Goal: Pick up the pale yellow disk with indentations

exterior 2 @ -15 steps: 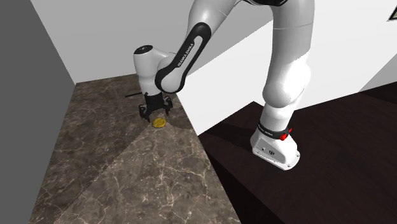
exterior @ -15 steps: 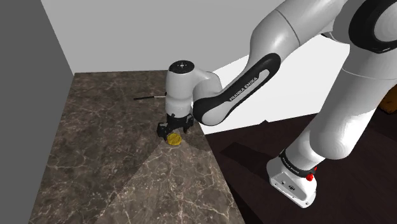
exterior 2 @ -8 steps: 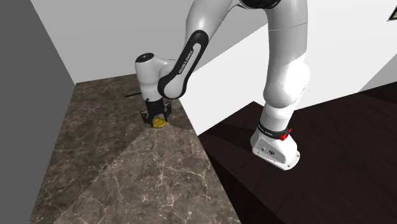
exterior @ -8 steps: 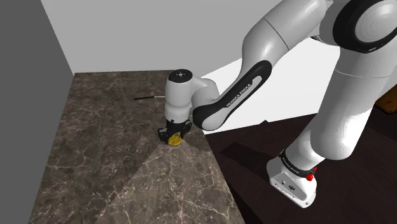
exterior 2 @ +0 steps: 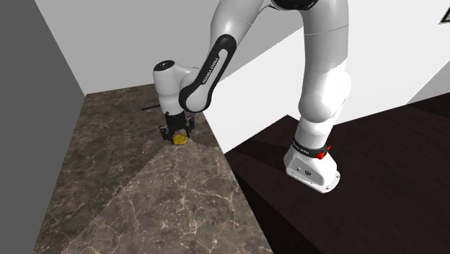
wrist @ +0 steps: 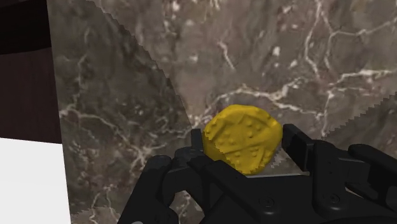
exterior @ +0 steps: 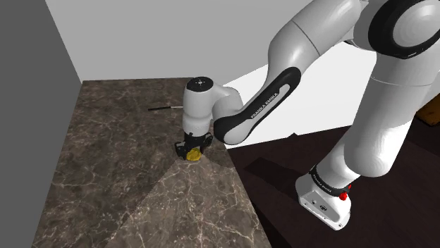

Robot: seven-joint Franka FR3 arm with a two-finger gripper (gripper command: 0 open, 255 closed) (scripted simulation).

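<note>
Brown veined marble counter (exterior: 127,183) looks polished; yellow disk (wrist: 242,137) matt, dimpled face

A dark brown marble countertop with pale veins (exterior: 120,183) runs away from the camera into a corner. A plain mid-grey wall (exterior: 32,91) bounds it on the shoulder view's left, and a lighter grey wall (exterior: 155,35) closes its far end. A paler wedge of light (exterior: 201,211) lies across the stone, widening toward the near edge. Beside the counter, on the shoulder view's right, a very dark brown floor (exterior: 282,204) meets a bright white wall (exterior: 317,106). A small brown piece of furniture (exterior: 432,114) shows at the right edge.
</note>
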